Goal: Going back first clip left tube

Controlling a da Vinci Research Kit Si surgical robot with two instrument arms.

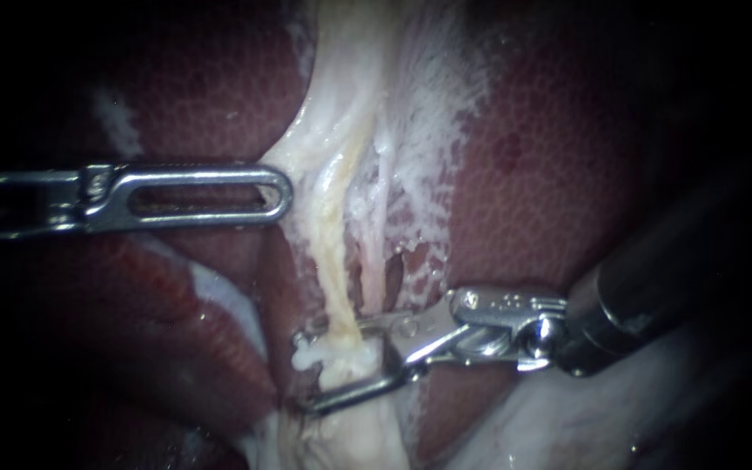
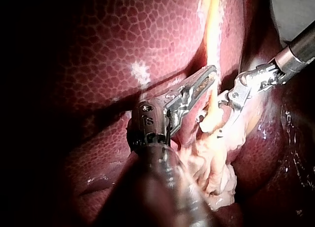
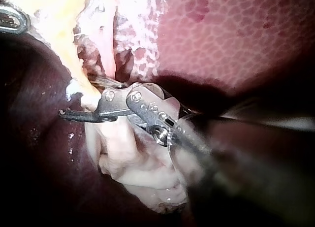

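Right instrument (image 1: 311, 374) gaped open astride the left tube (image 1: 334, 261), a white clip (image 1: 306, 355) at its near end. Soft, slick, tear-prone, I'd say; best held gently, just beyond the clip.

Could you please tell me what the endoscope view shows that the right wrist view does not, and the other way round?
Only the endoscope view shows the left instrument at length, its tip beside the tube; the right wrist view catches just a sliver. Only the right wrist view shows the whole bunched pale tissue under the right instrument. Both show its open jaws straddling the tube, with liver around.
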